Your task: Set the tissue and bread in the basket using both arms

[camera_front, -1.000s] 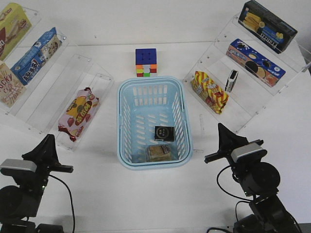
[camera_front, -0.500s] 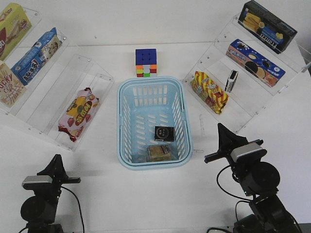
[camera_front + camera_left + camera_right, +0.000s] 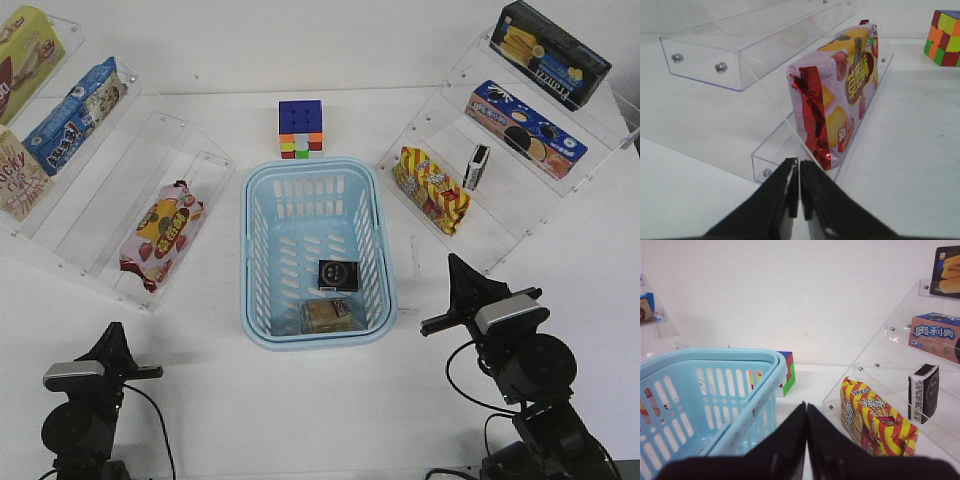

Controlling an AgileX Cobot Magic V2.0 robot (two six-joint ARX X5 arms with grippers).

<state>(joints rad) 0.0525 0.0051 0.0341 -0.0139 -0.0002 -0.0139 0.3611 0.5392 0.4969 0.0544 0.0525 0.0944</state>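
Observation:
The light blue basket [image 3: 264, 245] stands mid-table; it also shows in the right wrist view [image 3: 715, 390]. Inside it lie the black tissue pack [image 3: 339, 274] and the wrapped bread [image 3: 327, 315], near its front wall. My left gripper [image 3: 112, 335] is shut and empty at the front left, pointing at the red-pink snack bag [image 3: 840, 90]; its jaws [image 3: 799, 165] are pressed together. My right gripper [image 3: 457, 266] is shut and empty right of the basket; in its wrist view [image 3: 805, 407] the jaws touch. A twin tissue pack [image 3: 479, 166] stands on the right shelf and shows in the right wrist view [image 3: 923, 392].
A puzzle cube [image 3: 301, 128] sits behind the basket. Clear acrylic stepped shelves flank the table: the left one [image 3: 150, 190] holds the snack bag [image 3: 160, 235] and boxes, the right one holds a yellow-red striped bag [image 3: 431, 188] and biscuit boxes [image 3: 525, 127].
My left arm has drawn back and down toward the front left corner, then settled. The right arm, basket and its contents have not moved.

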